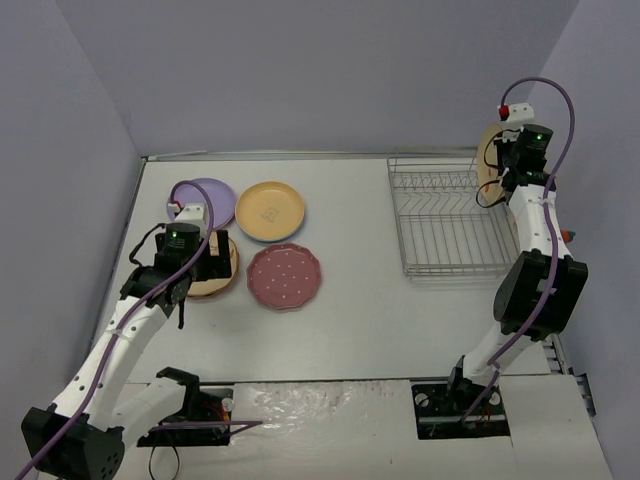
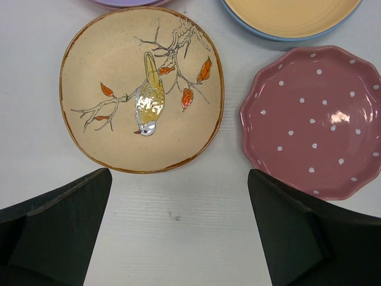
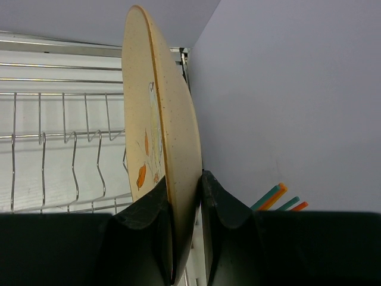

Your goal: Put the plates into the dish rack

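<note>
My right gripper is shut on the rim of a tan bird-print plate, held on edge above the right end of the silver wire dish rack; that plate also shows in the top view. My left gripper is open and empty over bare table, just short of a second tan bird-print plate that lies flat. A pink dotted plate lies to its right. In the top view a lilac plate and a yellow-orange plate on a blue one lie behind them.
Coloured straws or utensils stick up past the rack's right side, close to the right wall. The rack's slots hold nothing in view. The left arm reaches over the left part of the table.
</note>
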`<control>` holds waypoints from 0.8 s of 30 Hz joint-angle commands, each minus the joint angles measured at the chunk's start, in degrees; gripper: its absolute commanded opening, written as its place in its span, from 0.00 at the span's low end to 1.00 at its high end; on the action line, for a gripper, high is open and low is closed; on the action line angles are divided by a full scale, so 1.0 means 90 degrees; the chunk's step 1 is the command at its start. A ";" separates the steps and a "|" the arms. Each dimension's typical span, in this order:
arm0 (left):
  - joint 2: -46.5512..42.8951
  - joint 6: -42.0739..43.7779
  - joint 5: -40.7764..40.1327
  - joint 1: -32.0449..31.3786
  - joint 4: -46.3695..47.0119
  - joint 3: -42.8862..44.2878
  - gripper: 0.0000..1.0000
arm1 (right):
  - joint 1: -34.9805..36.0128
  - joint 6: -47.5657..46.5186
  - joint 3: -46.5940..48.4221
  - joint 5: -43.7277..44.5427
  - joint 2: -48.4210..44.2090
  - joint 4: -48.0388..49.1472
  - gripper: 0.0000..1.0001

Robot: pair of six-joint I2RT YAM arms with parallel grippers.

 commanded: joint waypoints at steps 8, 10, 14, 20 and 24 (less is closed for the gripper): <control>0.0050 -0.0004 -0.0100 0.0083 0.0301 0.0222 0.97 | -0.0184 0.0337 -0.0137 0.0154 -0.0173 0.1965 0.00; 0.0062 -0.0016 -0.0091 0.0093 0.0307 0.0222 0.97 | -0.0228 0.0433 -0.0188 -0.0010 -0.0107 0.1974 0.00; 0.0079 -0.0039 -0.0056 0.0093 0.0301 0.0212 0.97 | -0.0233 0.0580 -0.0362 -0.0185 0.0052 0.2009 0.00; -0.0004 -0.0129 0.0054 0.0093 0.0260 0.0184 0.97 | -0.0229 0.0795 -0.0604 -0.0288 0.0224 0.2068 0.00; -0.0074 -0.0279 0.0161 0.0086 0.0229 0.0153 0.97 | -0.0239 0.0885 -0.0669 -0.0359 0.0229 0.2052 0.08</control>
